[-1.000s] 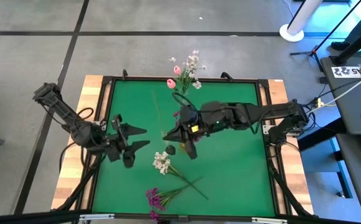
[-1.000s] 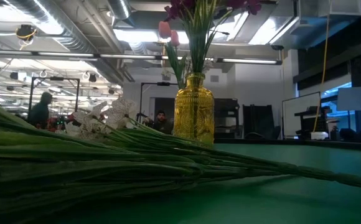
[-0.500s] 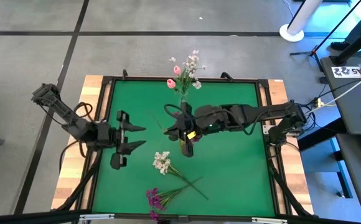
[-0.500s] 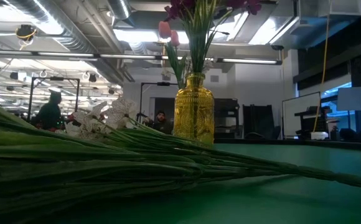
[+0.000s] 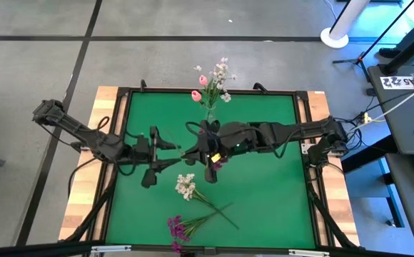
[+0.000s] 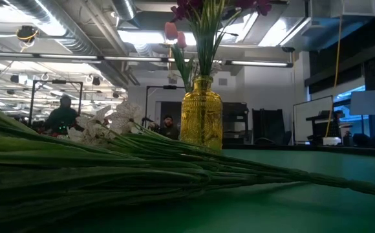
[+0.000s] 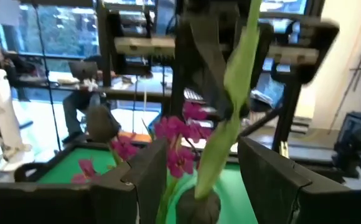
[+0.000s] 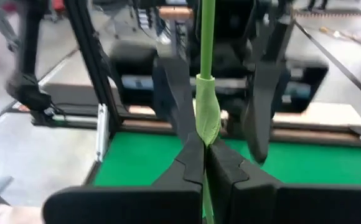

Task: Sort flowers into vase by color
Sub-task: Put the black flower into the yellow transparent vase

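A green stem (image 8: 206, 56) is held over the middle of the green table, and my right gripper (image 8: 204, 149) is shut on it. My left gripper (image 5: 173, 154) is open, level and just left of it. Its fingers (image 7: 148, 177) stand on either side of the stem without plainly touching it. A clear vase at the far edge holds pink and white flowers; a yellow glass vase nearer the middle holds purple ones. A white sprig (image 5: 185, 185) and a purple sprig (image 5: 178, 227) lie on the table near the front, their stems crossing. My right gripper pinches the stem at its leafy sheath (image 8: 206, 124) between its two fingers, which come almost level from the table's right and lie across it. The stem is clear of the table. The stem rises above the fingers and the purple blossoms (image 5: 218, 163) below stand in the yellow vase.
The table (image 5: 264, 200) has a raised black frame on wooden boards. The loose sprigs' stems (image 6: 142, 168) fill the low view's foreground. People and equipment show in the room beyond; a desk stands to the table's right.
My left gripper has gone toward the table's right edge, up to the held stem, and has rolled about its own line, staying open. My right gripper has rolled too, and the stem still slants toward the far left.
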Robot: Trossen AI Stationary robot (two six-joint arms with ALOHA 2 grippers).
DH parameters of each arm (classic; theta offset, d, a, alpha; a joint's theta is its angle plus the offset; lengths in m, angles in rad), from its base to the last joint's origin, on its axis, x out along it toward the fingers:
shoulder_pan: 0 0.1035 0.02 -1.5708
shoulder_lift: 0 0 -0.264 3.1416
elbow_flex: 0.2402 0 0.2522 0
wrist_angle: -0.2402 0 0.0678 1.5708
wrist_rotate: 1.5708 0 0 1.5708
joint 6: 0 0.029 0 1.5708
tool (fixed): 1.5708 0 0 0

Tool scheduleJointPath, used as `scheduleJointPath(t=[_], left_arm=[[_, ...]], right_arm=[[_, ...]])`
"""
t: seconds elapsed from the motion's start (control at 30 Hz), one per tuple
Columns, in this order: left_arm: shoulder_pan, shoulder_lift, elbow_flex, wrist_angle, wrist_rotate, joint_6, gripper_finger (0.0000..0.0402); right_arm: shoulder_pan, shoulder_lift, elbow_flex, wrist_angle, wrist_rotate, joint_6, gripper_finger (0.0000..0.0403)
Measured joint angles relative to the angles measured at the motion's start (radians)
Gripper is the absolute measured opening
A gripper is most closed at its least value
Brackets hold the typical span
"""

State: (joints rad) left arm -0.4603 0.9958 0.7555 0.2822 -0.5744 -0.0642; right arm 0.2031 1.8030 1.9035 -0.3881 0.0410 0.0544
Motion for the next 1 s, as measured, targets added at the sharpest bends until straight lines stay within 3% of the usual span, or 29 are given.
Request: scheduleJointPath(t=[0.33,0.63,1.0], left_arm=[[0.003,0.045,0.000,-0.023,0.047,-0.038,0.0191],[0.033,0.060,0.000,-0.007,0.046,-0.035,0.0189],[0.035,0.060,0.000,0.058,0.097,-0.013,0.0138]], right_arm=[[0.000,-0.001,0.000,0.110,-0.052,-0.008,0.0003],[0.000,-0.001,0.000,0.100,-0.054,-0.009,0.0003],[0.000,-0.001,0.000,0.100,-0.060,-0.009,0.0003]])
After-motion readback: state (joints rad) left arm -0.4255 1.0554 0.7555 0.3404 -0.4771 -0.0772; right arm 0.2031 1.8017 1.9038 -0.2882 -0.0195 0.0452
